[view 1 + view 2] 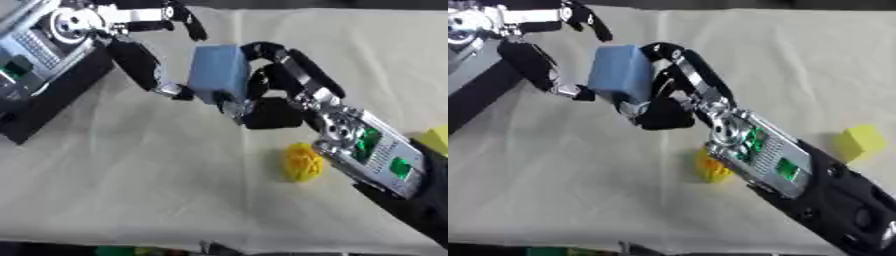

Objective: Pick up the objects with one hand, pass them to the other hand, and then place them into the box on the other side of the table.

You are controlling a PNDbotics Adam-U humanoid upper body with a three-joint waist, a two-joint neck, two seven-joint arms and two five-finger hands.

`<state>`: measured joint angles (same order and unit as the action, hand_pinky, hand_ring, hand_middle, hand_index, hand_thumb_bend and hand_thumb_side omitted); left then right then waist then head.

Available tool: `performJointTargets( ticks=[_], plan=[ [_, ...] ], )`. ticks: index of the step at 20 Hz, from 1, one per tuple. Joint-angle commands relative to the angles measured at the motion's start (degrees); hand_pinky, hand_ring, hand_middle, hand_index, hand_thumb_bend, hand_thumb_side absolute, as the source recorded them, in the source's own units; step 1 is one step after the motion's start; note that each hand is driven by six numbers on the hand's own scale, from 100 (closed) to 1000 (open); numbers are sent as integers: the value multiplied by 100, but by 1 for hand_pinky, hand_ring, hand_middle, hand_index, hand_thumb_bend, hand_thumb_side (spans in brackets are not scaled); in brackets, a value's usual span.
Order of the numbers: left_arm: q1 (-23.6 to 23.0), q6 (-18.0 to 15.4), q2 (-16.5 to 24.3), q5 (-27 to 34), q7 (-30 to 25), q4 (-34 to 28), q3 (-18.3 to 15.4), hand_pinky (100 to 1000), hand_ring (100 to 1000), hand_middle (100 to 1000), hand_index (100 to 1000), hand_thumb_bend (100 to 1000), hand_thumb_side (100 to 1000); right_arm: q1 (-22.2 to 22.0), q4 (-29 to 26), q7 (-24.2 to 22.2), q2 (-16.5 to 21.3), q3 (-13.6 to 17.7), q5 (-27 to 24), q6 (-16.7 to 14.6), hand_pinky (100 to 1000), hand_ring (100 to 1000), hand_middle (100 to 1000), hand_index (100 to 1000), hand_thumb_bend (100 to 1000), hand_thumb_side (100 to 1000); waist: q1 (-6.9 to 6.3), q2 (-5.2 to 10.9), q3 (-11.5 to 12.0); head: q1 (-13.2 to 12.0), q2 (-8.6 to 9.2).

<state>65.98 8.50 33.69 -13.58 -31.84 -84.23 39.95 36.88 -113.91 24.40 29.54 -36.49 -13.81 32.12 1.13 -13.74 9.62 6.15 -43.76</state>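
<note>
Yellow shows nearest: a round knobbly yellow object (302,162) lies on the cream-covered desk (157,190) at about 5 o'clock, just beside the right forearm, and a yellow block (859,142) sits out at 3 o'clock. Farther in, around the centre, the right hand (278,82) has its fingers curled round a pale blue block (217,72), held clear of the desk. At 10 o'clock the left hand (144,47) reaches in, its fingers spread on either side of the block and touching its left face, not closed on it. No box is clearly visible. The risk I judge is the handover itself: if the right hand releases before the left closes, the block drops. The withdrawing forearm could also knock the round object.
</note>
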Motion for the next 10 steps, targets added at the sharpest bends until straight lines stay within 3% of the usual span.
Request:
performJointTargets(
  ticks=[1, 10],
  plan=[
    [167, -40, -15, 8, -61, -20, -47, 916, 1000, 778, 856, 540, 333, 130, -68, -49, 96, -26, 29, -14, 484, 470, 444, 466, 100, 100, -9, 102, 3, 7, -36],
    [170, -258, -80, 42, -229, 95, -15, 918, 1000, 780, 855, 535, 323, 205, -68, -42, 156, -82, 26, -52, 491, 475, 446, 470, 100, 100, 1, 97, -20, 18, -36]
  ],
)
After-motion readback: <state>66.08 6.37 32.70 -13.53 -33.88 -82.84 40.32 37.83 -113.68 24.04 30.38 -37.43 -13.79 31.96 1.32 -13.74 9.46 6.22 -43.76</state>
